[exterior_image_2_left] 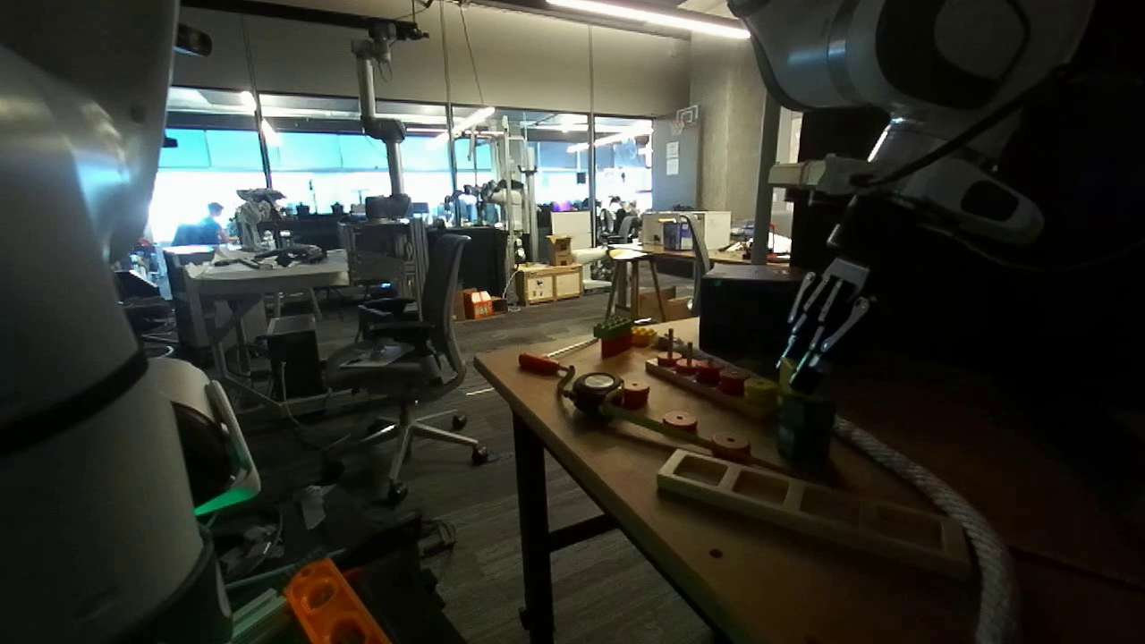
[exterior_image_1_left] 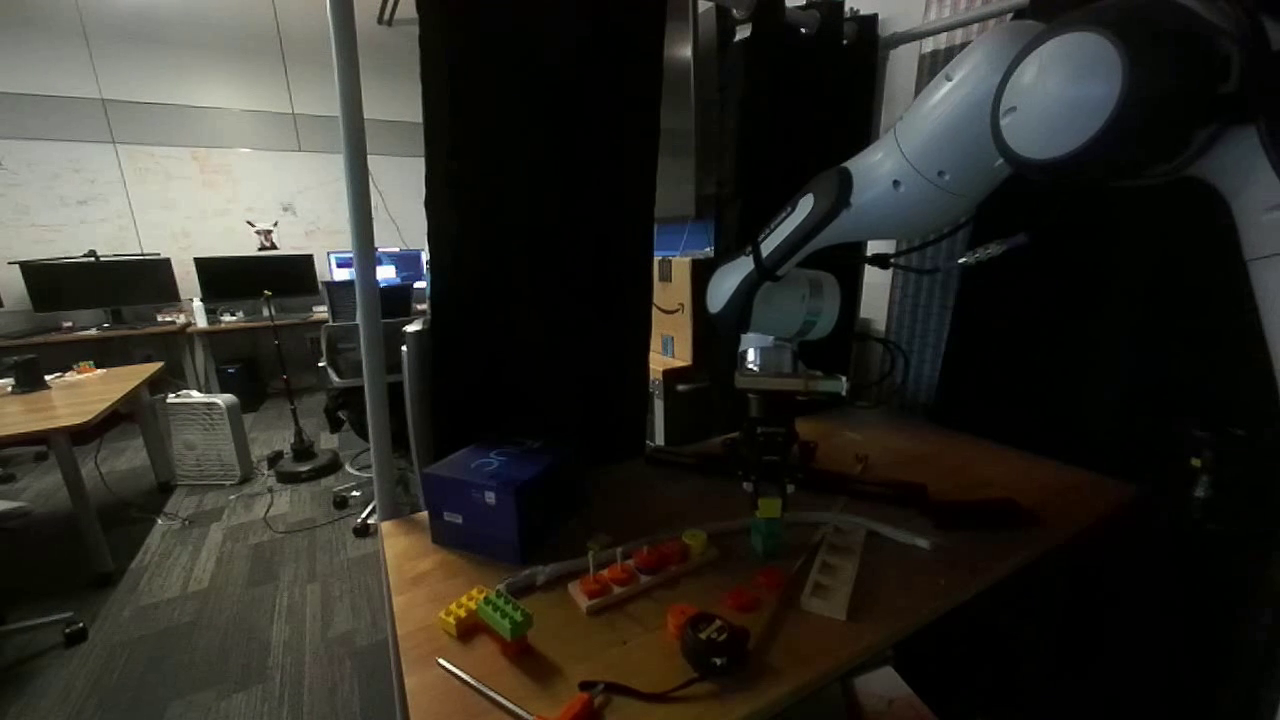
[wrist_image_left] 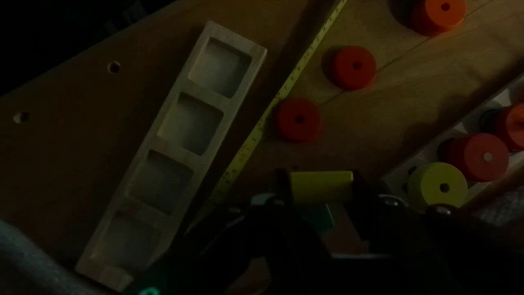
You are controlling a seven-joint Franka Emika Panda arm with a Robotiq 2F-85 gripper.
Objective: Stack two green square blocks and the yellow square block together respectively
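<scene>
Yellow block (wrist_image_left: 321, 187) sits inside the claw (exterior_image_1_left: 768, 492), pinched on two sides, likely so its bottom is free to rest on the green blocks (exterior_image_1_left: 766, 538) just under it. Touching or not is hard to tell. Nearby lies a wooden tray (wrist_image_left: 205, 95), and farther off a blue box (exterior_image_1_left: 475, 522).

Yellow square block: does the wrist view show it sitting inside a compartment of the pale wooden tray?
No, the yellow square block is gripped by the tool, apart from the pale wooden tray.
</scene>
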